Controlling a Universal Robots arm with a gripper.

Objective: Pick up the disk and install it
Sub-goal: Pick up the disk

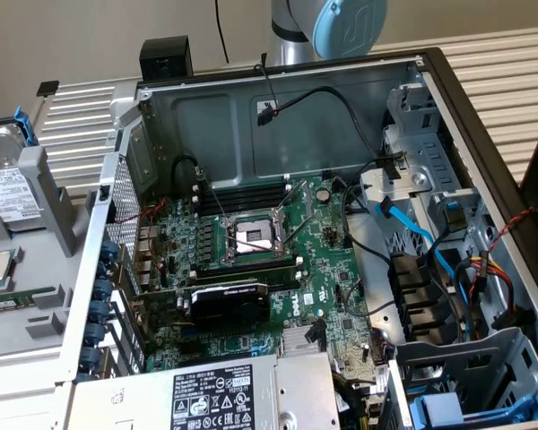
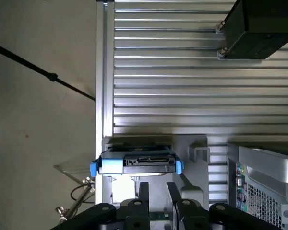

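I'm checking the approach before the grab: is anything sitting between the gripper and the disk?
Nothing visible does. In the wrist view the gripper, its jaws slightly apart and empty, is still well above the disk in its blue frame, and no object lies between the fingertips and the drive's connector edge.

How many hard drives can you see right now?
1 certain: the disk in its blue frame, in the grey holder at the exterior view's left, outside the computer case. The blue caddy inside may hide another.
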